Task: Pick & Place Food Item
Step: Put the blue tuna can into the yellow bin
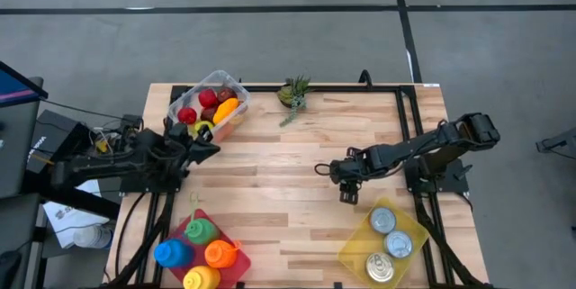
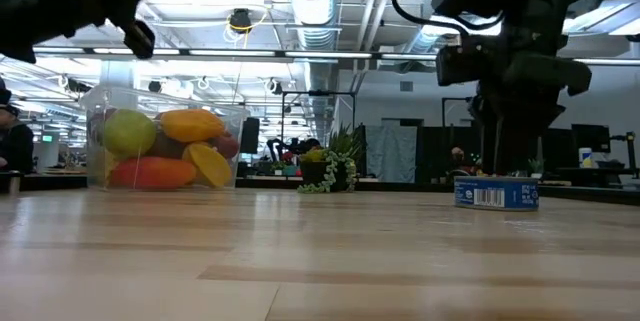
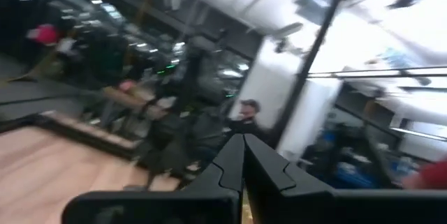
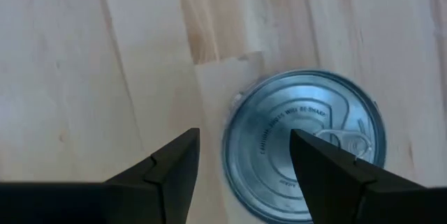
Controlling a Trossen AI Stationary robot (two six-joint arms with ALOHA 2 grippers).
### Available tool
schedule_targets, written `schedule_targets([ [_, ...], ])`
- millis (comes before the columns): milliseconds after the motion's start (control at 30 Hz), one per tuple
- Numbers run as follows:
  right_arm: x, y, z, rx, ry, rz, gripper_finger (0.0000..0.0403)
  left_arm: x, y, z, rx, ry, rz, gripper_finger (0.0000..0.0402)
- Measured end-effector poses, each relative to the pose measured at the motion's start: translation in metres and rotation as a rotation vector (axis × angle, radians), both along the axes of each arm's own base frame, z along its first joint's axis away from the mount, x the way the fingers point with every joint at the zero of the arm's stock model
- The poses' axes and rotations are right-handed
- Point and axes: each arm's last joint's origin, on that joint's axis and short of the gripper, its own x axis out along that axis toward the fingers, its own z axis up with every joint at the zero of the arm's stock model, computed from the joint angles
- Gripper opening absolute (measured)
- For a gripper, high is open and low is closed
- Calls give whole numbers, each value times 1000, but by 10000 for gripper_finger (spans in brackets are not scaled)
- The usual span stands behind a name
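1. Right tool [image 4: 244, 155] hangs directly above a tin can [image 4: 302, 145] that stands upright on the wooden surface [image 4: 84, 63]; its two fingers are about half open, and the can's ring-pull lid shows between and beyond them, lying more toward one finger than centred.
2. From overhead, this tool [image 1: 348, 187] sits near the middle of the surface [image 1: 270, 190], inward of the yellow tray [image 1: 353, 251] that holds three more cans.
3. From table height, the can [image 2: 496, 194] rests flat under the dark right arm, apparently untouched by it, though contact is hard to judge from that angle.
4. Left tool [image 3: 242, 160] has its fingers pressed together with nothing between them; it is moving quickly near the clear bin [image 1: 230, 85] of mixed fruit at the far left edge.
5. A small potted plant [image 1: 294, 94] stands at the far edge, well apart from the can.
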Motion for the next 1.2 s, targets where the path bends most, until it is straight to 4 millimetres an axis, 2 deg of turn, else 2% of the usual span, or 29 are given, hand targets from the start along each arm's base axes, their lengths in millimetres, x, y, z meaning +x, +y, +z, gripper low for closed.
schedule_targets([
  [200, -1, 0, -2, 5, -1, -18, 214, 6, 4, -18, -21, 185, 220, 0],
  [333, -1, 0, -2, 5, -1, -18, 214, 8, -3, -24, 47, 247, 254, 0],
  [467, 0, -1, -2, 2, -6, -16, 213, 8, -9, -20, 104, 207, 282, 0],
  [833, 2, -4, -5, 29, -45, 3, 183, 8, -11, -19, 81, 196, 272, 0],
  [1100, 2, -3, -5, 36, -44, 5, 194, 7, -11, -19, 81, 193, 271, 0],
  [1200, 2, -4, -5, 36, -44, 3, 198, -1, -10, -13, 73, 128, 275, 0],
])
